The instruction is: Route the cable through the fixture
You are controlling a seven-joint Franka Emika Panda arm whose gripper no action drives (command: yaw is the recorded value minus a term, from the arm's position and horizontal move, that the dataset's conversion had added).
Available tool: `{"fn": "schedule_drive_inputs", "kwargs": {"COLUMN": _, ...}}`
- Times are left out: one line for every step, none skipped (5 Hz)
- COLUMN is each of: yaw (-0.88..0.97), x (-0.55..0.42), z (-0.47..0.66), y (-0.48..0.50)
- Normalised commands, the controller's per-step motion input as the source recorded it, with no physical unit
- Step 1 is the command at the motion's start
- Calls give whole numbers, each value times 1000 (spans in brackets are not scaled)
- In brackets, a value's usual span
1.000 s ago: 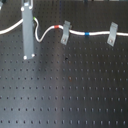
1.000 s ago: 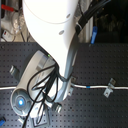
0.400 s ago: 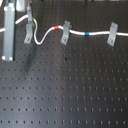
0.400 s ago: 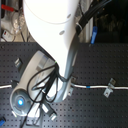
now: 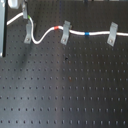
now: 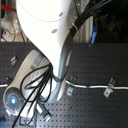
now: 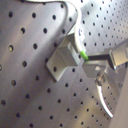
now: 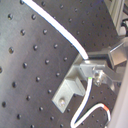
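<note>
1. The cable (image 5: pixel 75 33) lies along the far edge of the perforated black surface (image 5: pixel 70 90) in the first exterior view, running from the upper left past three grey clips.
2. Its green band (image 5: pixel 30 20) sits at the fixture (image 5: pixel 27 34), the leftmost clip in the first exterior view; the red band (image 5: pixel 60 26) is at the middle clip (image 5: pixel 65 33), the blue band (image 5: pixel 88 34) short of the right clip (image 5: pixel 112 34).
3. In the first wrist view the hand (image 7: pixel 92 64) has its fingers narrowed on the cable at the green band (image 7: pixel 83 55), just beside the fixture (image 7: pixel 62 61). Judged holding the cable.
4. Whether the cable is seated in the hook cannot be told.
5. Handling, as judged: light, thin, limp cord; it sags into a loop between fixture and middle clip and will follow the hand without resistance. The smooth jacket may slip; best taken close to the clip, at the tape band.
6. Against the earlier first exterior views: the arm and the held cable end have shifted leftward; the two right clips and their bands are unchanged
</note>
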Motion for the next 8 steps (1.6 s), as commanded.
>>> {"fn": "schedule_drive_inputs", "kwargs": {"yaw": -97, "x": 18, "z": 27, "y": 173}}
{"fn": "schedule_drive_inputs", "kwargs": {"yaw": -197, "x": -3, "z": 82, "y": -18}}
{"fn": "schedule_drive_inputs", "kwargs": {"yaw": -591, "x": 0, "z": 28, "y": 0}}
{"fn": "schedule_drive_inputs", "kwargs": {"yaw": -537, "x": -193, "z": 37, "y": 209}}
{"fn": "schedule_drive_inputs", "kwargs": {"yaw": -654, "x": -159, "z": 41, "y": 265}}
{"fn": "schedule_drive_inputs", "kwargs": {"yaw": -717, "x": -119, "z": 134, "y": 248}}
{"fn": "schedule_drive_inputs", "kwargs": {"yaw": -820, "x": -77, "z": 222, "y": 126}}
{"fn": "schedule_drive_inputs", "kwargs": {"yaw": -726, "x": -192, "z": 94, "y": 53}}
